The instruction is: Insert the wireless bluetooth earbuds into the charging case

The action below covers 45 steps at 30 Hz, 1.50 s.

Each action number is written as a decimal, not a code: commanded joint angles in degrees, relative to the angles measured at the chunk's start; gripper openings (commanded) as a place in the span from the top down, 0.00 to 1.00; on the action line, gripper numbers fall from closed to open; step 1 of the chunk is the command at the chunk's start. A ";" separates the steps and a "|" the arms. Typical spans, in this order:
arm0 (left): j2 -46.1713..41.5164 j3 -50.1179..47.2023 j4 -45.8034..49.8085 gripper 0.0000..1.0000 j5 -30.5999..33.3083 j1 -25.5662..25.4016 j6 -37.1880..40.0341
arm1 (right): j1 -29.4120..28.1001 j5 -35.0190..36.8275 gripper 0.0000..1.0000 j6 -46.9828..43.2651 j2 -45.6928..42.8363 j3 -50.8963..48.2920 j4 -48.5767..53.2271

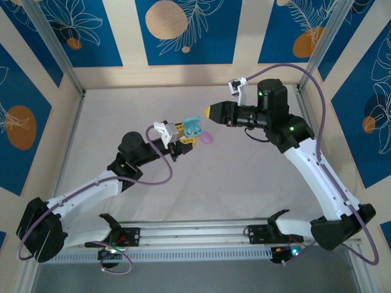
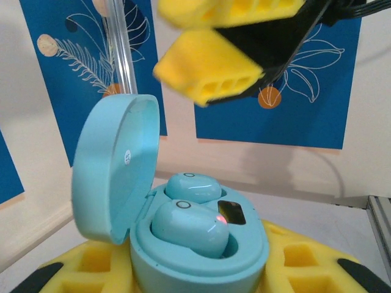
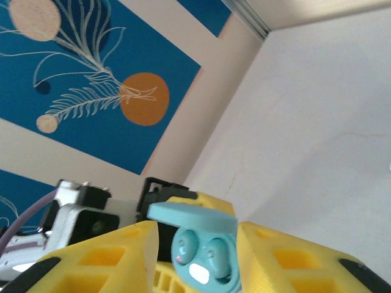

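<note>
My left gripper (image 1: 186, 135) is shut on a light blue charging case (image 1: 193, 127), holding it up off the table between its yellow fingers (image 2: 91, 262). The case's lid (image 2: 113, 165) stands open to the back. Two light blue earbuds (image 2: 189, 227) (image 2: 192, 186) sit in the wells of the case (image 2: 244, 250), and a small red light glows on the nearer one. My right gripper (image 1: 209, 112) hovers just above and beyond the case, open, with nothing between its fingers (image 2: 208, 76). From the right wrist, the open case (image 3: 204, 256) shows past the gap between the yellow fingers (image 3: 110, 256).
A small pink pebble-shaped item (image 1: 206, 137) lies on the white table (image 1: 244, 177) just right of the held case. Metal frame posts (image 1: 55, 49) and patterned blue wall panels (image 1: 183, 30) enclose the back and sides.
</note>
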<state>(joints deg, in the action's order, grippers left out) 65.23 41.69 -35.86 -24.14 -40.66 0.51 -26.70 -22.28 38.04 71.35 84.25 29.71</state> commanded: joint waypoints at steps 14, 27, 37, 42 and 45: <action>-0.17 2.69 0.90 0.65 -2.40 -1.09 1.87 | 0.42 -3.80 0.56 -0.28 7.42 8.22 8.28; -0.69 2.48 -0.72 0.65 0.35 -1.12 0.83 | -2.77 -9.00 0.55 -8.56 12.90 14.08 19.51; -0.27 2.42 -3.92 0.65 -0.91 -1.11 -0.39 | 1.07 -19.50 0.48 1.18 4.54 -0.77 6.36; 0.96 3.57 -4.65 0.64 -3.01 -1.09 -1.56 | 1.28 -26.65 0.46 5.94 6.47 -2.99 0.35; 1.26 3.57 -5.34 0.64 -3.10 -1.09 -1.92 | 0.80 -31.48 0.47 7.29 8.71 -3.25 -1.04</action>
<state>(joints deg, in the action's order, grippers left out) 66.26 43.00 -37.78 -25.43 -41.17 -0.23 -25.54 -45.93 41.98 78.41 81.84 32.29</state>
